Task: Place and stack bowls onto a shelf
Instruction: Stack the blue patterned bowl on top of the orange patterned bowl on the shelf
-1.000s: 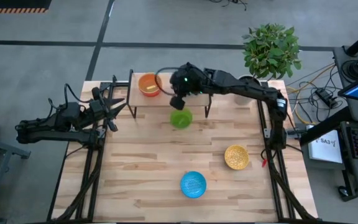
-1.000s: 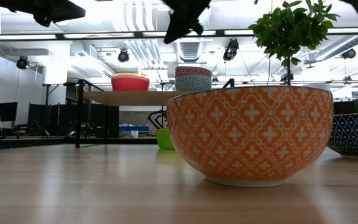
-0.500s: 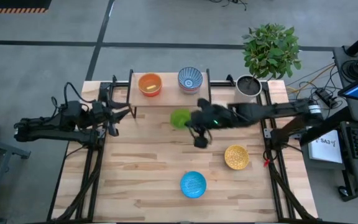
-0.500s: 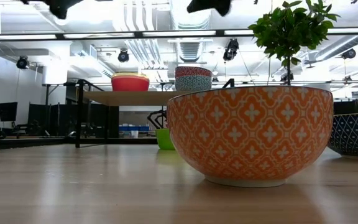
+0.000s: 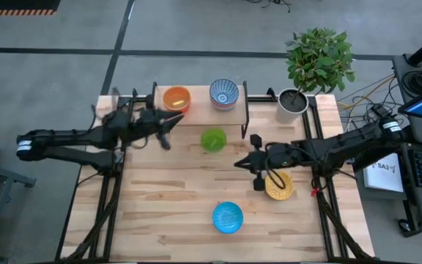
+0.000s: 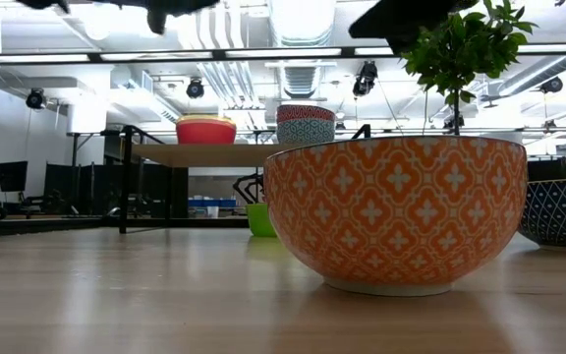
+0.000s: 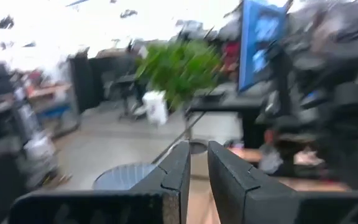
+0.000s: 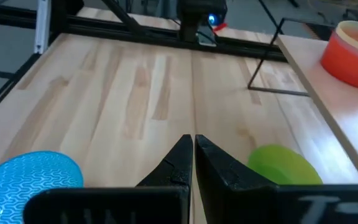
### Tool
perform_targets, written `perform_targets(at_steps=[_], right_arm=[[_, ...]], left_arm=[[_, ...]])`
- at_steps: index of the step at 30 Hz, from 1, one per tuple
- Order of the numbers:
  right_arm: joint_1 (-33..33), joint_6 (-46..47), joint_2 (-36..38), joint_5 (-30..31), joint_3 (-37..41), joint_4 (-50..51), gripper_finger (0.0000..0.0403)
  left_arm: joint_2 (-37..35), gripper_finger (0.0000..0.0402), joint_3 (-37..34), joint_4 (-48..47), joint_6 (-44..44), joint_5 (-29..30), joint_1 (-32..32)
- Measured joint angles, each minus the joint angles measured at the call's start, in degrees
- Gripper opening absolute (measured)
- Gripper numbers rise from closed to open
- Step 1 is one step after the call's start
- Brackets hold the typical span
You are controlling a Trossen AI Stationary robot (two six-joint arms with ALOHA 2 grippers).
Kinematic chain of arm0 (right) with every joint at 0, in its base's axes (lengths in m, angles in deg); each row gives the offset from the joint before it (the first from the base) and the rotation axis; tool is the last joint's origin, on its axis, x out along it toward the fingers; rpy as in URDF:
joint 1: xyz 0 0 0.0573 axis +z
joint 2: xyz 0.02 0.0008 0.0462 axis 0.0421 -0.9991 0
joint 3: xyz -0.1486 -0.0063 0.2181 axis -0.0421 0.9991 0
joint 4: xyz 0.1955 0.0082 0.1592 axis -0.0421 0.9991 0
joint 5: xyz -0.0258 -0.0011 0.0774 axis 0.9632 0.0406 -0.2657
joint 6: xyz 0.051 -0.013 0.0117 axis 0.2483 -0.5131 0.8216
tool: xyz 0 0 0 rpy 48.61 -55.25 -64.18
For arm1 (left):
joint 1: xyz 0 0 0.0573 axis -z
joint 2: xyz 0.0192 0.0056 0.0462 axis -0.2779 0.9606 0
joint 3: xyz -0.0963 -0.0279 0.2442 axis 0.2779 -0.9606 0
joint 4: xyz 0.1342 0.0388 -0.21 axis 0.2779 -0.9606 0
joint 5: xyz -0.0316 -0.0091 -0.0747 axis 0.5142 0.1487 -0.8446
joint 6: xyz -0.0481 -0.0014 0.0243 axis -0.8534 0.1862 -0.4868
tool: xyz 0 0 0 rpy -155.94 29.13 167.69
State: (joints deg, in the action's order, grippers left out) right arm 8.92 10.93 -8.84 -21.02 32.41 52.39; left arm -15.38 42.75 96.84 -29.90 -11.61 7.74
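high: straight down, far | low: table-level, close | both: shelf (image 5: 198, 110), green bowl (image 5: 213, 139)

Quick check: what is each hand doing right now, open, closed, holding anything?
Left hand: closed, holding nothing, in front of the shelf.
Right hand: closed, empty, above the table by the yellow bowl.

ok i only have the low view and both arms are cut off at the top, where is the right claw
observer: the right claw hangs shut and empty above the table, between the green bowl and the gold bowl
operator: and the left one
observer: the left claw is by the left end of the shelf, close to the orange bowl that sits on top
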Motion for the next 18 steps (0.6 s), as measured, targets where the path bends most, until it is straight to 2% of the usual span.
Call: perform_targets(at_steps=[6, 18], right_arm=[[0.0, -0.3, 3.8, 0.1, 6.2, -5.8, 0.0009], [0.1, -1.1, 4.5, 0.0, 7.7, -5.5, 0.0009]], left_arm=[[11.1, 0.0037, 8.5, -7.3, -1.0, 0.0, -7.5], [31.8, 0.0037, 24.3, -11.8, 0.5, -0.2, -20.5]])
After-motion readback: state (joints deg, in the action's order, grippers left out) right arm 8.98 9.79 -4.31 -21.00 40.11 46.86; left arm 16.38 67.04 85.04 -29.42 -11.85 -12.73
